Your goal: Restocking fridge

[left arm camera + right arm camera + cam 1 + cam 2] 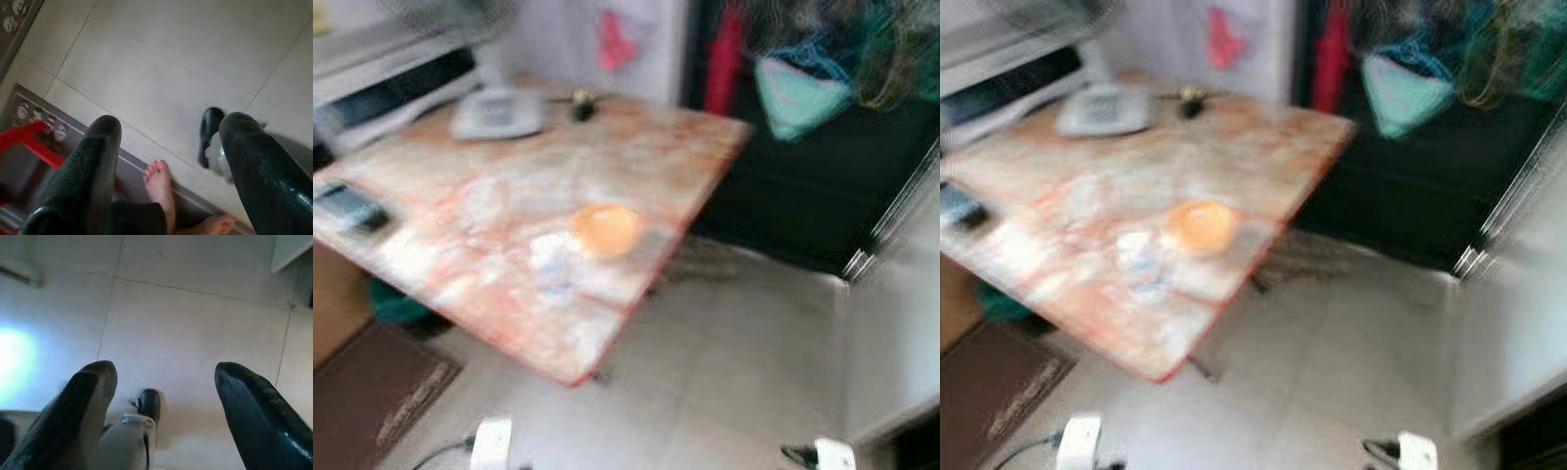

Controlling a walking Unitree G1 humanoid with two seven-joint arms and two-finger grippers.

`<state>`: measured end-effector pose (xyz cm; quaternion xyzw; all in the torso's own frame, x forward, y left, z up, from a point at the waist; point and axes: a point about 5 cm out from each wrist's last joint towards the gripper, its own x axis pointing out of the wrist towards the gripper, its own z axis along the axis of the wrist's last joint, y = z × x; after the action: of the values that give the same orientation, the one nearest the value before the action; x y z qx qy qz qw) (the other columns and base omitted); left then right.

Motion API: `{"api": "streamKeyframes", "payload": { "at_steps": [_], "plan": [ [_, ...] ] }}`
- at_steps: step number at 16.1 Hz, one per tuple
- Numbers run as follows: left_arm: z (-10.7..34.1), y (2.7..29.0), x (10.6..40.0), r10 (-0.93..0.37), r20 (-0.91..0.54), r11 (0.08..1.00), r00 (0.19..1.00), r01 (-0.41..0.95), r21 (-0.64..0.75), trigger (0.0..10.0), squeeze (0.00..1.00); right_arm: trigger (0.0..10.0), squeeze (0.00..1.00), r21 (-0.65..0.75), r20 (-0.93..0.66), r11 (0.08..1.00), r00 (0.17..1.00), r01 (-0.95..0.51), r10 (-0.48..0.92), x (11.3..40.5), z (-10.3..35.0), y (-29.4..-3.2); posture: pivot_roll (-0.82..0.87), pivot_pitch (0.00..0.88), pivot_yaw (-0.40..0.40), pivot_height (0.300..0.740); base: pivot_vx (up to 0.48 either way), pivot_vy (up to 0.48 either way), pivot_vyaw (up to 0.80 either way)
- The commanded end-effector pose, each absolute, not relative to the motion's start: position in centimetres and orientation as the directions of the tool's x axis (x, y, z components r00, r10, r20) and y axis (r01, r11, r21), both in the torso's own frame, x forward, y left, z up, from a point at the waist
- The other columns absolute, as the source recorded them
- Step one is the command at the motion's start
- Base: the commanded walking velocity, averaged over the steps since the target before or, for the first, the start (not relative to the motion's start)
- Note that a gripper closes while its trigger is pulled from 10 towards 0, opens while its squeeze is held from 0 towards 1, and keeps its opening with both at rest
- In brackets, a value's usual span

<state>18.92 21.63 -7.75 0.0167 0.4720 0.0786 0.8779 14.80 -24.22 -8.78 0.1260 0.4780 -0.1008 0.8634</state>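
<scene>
The head views are blurred. An orange round object (605, 229) rests on a marble-patterned table (480, 176), beside a small clear plastic bottle (553, 259). A white fridge door (901, 294) stands at the right edge with a dark opening behind it. Both arms hang low. My left gripper (168, 147) is open above the tiled floor, nothing between its fingers. My right gripper (164, 377) is open too, over pale tiles.
A person's bare feet (161, 183) stand on a patterned mat (29, 115) below my left gripper, next to a red stool (29, 139). A white fan base (497, 113) and a dark phone (350, 206) lie on the table. A brown mat (372, 387) covers the floor at left.
</scene>
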Motion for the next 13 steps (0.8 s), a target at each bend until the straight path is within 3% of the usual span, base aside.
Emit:
{"api": "streamKeyframes", "payload": {
  "at_steps": [1, 6, 10, 13],
  "plan": [
    [-8.2, 22.0, 18.0, 0.157, -0.844, 0.986, 0.513, -0.125, 0.107, 10.0, 0.0, 10.0, 0.0, 0.118, -0.855, 0.95, 0.516, 0.288, -0.05, 14.7, -8.9, -24.1, 0.17, 0.008, -0.017, 0.74, 0.0, 0.0, 0.8],
    [-8.0, 22.1, 18.1, 0.187, -0.816, 0.979, 0.547, -0.177, 0.106, 10.0, 0.0, 10.0, 0.0, 0.112, -0.856, 0.953, 0.514, 0.281, -0.052, 14.6, -8.9, -24.1, 0.17, 0.019, -0.016, 0.74, 0.0, 0.0, 0.55],
    [-7.4, 22.3, 18.6, 0.258, -0.739, 0.961, 0.622, -0.247, 0.127, 10.0, 0.0, 10.0, 0.0, 0.114, -0.856, 0.95, 0.515, 0.292, -0.055, 14.6, -8.9, -24.3, 0.17, 0.024, -0.028, 0.74, 0.0, 0.0, 0.0],
    [-5.5, 23.6, 20.6, 0.366, -0.585, 0.93, 0.724, -0.3, 0.21, 10.0, 0.0, 10.0, 0.0, 0.112, -0.856, 0.954, 0.515, 0.278, -0.05, 14.7, -8.8, -24.3, 0.18, 0.022, -0.032, 0.74, 0.0, 0.0, 0.0]
  ]
}}
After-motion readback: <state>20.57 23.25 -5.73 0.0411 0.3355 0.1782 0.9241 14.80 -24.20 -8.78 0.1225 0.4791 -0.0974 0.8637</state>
